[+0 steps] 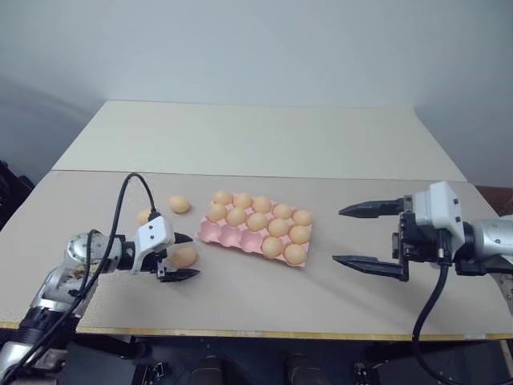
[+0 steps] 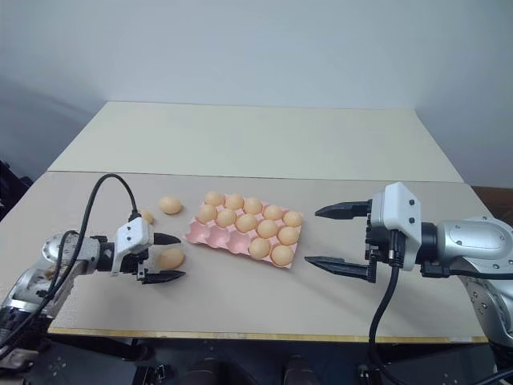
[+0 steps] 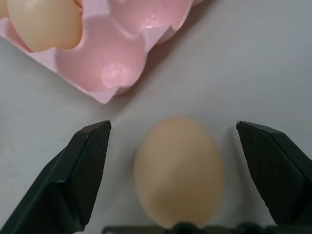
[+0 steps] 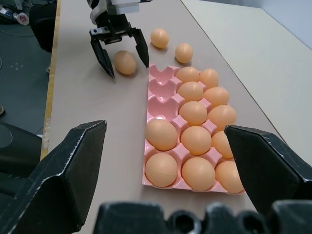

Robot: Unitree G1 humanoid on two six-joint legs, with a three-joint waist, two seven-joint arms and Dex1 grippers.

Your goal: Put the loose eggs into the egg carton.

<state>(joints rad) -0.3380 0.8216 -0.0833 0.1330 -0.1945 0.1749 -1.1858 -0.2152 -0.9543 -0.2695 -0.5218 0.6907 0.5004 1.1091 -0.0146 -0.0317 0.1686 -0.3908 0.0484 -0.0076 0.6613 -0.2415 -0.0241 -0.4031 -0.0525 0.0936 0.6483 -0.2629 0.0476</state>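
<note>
The left claw (image 1: 183,256) is spread wide on the bench (image 1: 264,297), one loose egg (image 1: 185,257) lying between its fingers, ungripped. Two more eggs (image 1: 179,204) lie just beyond it. To its right sits the egg carton (image 1: 210,233), mostly filled. Further right, the right claw (image 1: 353,236) hangs wide open, holding nothing.

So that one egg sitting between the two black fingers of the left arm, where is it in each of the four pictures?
Left eye view: the egg lies on the table between the open fingers of the left end effector, off the egg carton's empty corner.
Right eye view: same spot.
Left wrist view: low in the middle.
Right wrist view: far end.
Shared landmark: the carton's empty pink cups.
</note>
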